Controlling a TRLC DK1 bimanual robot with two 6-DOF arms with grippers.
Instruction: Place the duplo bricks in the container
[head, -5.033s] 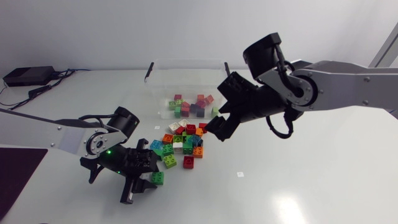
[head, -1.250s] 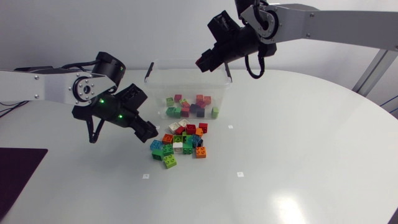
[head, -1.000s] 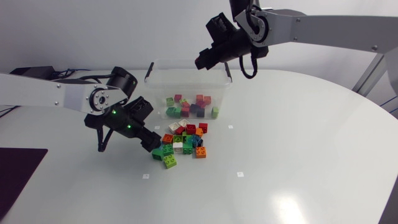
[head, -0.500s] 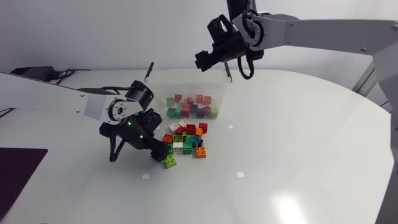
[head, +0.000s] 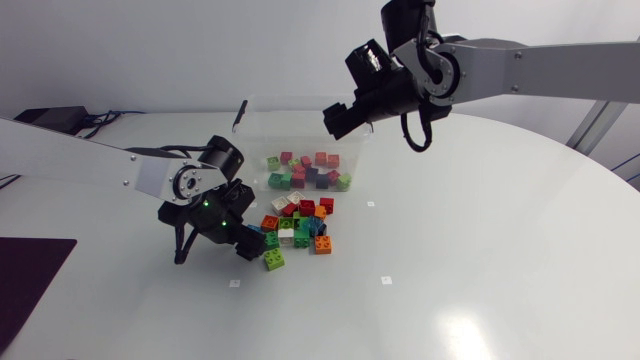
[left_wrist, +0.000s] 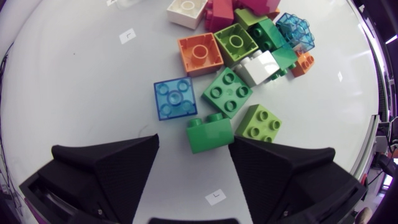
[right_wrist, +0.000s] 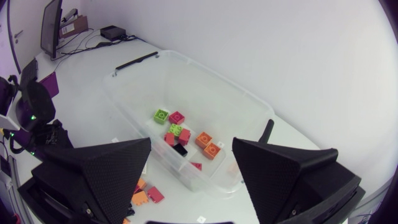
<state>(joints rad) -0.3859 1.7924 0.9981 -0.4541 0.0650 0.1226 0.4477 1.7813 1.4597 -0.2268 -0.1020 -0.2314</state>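
We are holding our left gripper (left_wrist: 194, 146) low over the white table (left_wrist: 81, 81). Its two black wedge fingers (left_wrist: 106, 165) are standing wide apart and gripping nothing. A dark green two-stud duplo brick (left_wrist: 210, 132) is lying right at the mouth of the gap, closer to one finger than the other. We cannot tell whether that fingertip is touching it.

Just ahead of the fingertips, a clear blue square brick (left_wrist: 177, 98), a green four-stud brick (left_wrist: 227, 92) and a lime green brick (left_wrist: 261, 122) are sitting close together. Beyond those, an orange brick (left_wrist: 200, 53) and a white brick (left_wrist: 261, 67) are lying in the loose pile of bricks (head: 298, 228).

Our right gripper (right_wrist: 193, 146) is hanging up in the air, fingers (right_wrist: 99, 171) spread wide and empty. The clear plastic container (right_wrist: 149, 81) is sitting below and ahead of them, framed in the gap. A scatter of sorted bricks (right_wrist: 176, 117) is resting on its floor.
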